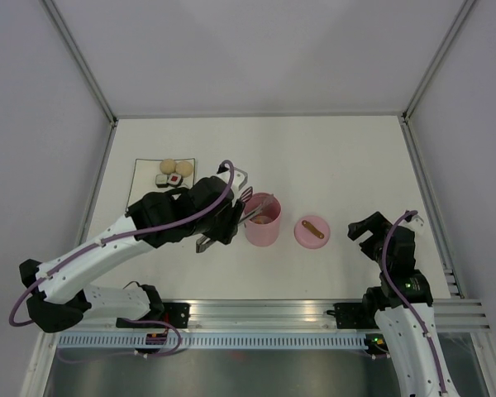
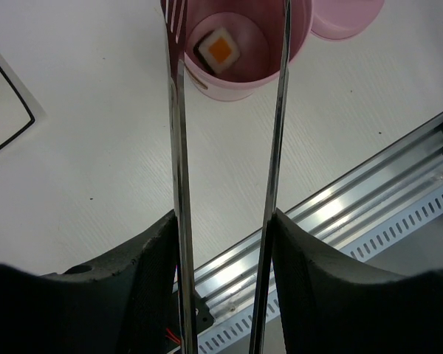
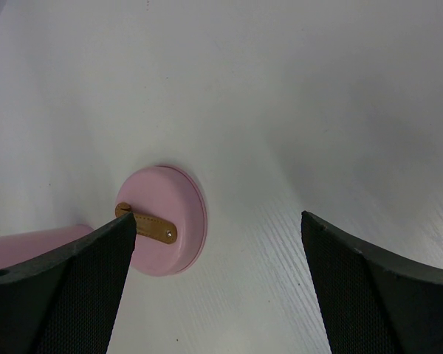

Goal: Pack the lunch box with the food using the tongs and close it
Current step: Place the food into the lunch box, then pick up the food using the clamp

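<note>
The pink lunch box (image 1: pixel 262 223) stands open mid-table, and one black-and-white piece of food with an orange centre (image 2: pixel 220 50) lies on its bottom. My left gripper (image 1: pixel 224 223) is part open, holding the silver tongs (image 2: pixel 179 147), one finger pressing on each arm. The arms are spread, their tips reach over the box's rim (image 2: pixel 295 51), and nothing is between them. More food, two beige balls (image 1: pixel 176 167) and sushi-like pieces (image 1: pixel 169 179), lies on a mat at the back left. The pink lid (image 3: pixel 162 228) with its brown strap lies right of the box. My right gripper (image 3: pixel 218 221) hangs open and empty beside the lid.
The white mat with a dark border (image 1: pixel 140 169) holds the loose food behind my left arm. A metal rail (image 2: pixel 369 184) runs along the near table edge. White walls close in the table on three sides.
</note>
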`<state>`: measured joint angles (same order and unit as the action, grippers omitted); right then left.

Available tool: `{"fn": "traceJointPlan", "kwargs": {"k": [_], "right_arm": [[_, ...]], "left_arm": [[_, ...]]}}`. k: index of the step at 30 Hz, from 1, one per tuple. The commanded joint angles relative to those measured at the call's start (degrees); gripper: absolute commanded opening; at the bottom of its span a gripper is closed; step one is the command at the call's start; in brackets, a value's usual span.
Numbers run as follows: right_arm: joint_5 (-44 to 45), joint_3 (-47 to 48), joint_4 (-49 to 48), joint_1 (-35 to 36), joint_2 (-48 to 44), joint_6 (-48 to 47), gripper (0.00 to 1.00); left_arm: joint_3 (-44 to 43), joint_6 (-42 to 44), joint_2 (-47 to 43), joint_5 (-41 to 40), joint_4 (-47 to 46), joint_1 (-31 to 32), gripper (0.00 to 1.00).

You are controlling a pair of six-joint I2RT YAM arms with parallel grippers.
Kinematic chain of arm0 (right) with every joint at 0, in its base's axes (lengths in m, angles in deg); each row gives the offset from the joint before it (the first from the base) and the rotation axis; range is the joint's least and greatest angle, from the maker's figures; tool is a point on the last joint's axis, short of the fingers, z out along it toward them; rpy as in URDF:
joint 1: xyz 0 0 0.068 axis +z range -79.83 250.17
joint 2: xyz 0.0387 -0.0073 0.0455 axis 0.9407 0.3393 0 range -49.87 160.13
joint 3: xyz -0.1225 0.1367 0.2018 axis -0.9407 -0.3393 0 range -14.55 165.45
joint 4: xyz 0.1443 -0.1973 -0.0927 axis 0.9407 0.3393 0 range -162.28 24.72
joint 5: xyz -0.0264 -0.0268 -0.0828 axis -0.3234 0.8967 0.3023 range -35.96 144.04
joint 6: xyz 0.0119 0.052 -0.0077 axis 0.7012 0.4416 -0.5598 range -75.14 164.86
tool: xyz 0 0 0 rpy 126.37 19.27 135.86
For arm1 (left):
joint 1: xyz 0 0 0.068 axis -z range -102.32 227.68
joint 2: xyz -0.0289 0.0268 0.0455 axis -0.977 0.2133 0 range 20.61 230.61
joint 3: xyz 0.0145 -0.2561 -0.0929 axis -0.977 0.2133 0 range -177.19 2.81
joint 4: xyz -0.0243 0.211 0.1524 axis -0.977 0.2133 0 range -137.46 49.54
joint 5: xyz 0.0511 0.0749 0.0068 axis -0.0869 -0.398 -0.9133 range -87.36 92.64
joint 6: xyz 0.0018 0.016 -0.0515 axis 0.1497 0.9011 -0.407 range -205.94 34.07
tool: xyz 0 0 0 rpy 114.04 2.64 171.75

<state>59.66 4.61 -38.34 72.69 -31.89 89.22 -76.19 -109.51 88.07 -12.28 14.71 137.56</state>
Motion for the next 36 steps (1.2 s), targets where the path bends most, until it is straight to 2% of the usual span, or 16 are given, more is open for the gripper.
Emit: {"fn": "traceJointPlan", "kwargs": {"k": [1, 9, 12, 14, 15, 16, 18, 19, 21, 22, 27, 36], "right_arm": [[-0.4, -0.2, -0.4, 0.1, -1.0, 0.5, 0.98], [-0.4, -0.1, -0.5, 0.2, -0.6, 0.2, 0.98], [-0.8, -0.1, -0.7, 0.2, -0.5, -0.1, 0.98], [-1.5, -0.1, -1.0, 0.1, -0.4, -0.3, 0.98], [-1.8, -0.1, -1.2, 0.2, -0.2, -0.4, 0.98], [-2.2, -0.1, -1.4, 0.1, -0.2, -0.5, 0.98], [-2.8, 0.0, -1.8, 0.1, 0.0, -0.8, 0.98], [-2.9, 0.1, -2.0, 0.2, 0.0, -0.9, 0.98], [-3.2, 0.3, -2.2, 0.1, 0.2, -1.3, 0.98], [-3.1, 0.3, -2.4, 0.2, 0.3, -1.5, 0.98], [-4.7, -0.3, -3.7, 0.2, 1.2, -1.4, 0.98], [-5.4, 0.0, -4.4, 0.2, 2.7, -1.9, 0.98]], "left_arm": [[-0.5, -1.1, 0.3, -1.3, -2.4, 0.3, 0.56], [-3.7, -1.6, -1.3, -4.1, -2.3, 0.3, 0.56], [-5.5, -1.9, -2.1, -8.8, -1.9, 0.2, 0.56], [-6.6, -2.4, -2.0, -14.7, 0.7, -1.3, 0.56], [-6.7, -3.5, -2.1, -16.2, 1.4, -2.7, 0.57], [-6.6, -3.8, -2.5, -16.3, 1.7, -7.1, 0.57], [-4.1, -3.6, -5.0, -12.4, 0.2, -13.3, 0.58], [-2.7, -3.3, -6.0, -11.3, -0.8, -19.7, 0.58], [3.8, -2.6, -8.6, -9.2, -4.6, -28.3, 0.60], [3.9, -2.6, -8.9, -8.8, -4.6, -30.4, 0.60], [11.6, -3.9, -6.6, -6.1, -9.5, -36.4, 0.59], [15.3, -7.9, 1.4, -6.1, -16.7, -36.8, 0.58]]}}
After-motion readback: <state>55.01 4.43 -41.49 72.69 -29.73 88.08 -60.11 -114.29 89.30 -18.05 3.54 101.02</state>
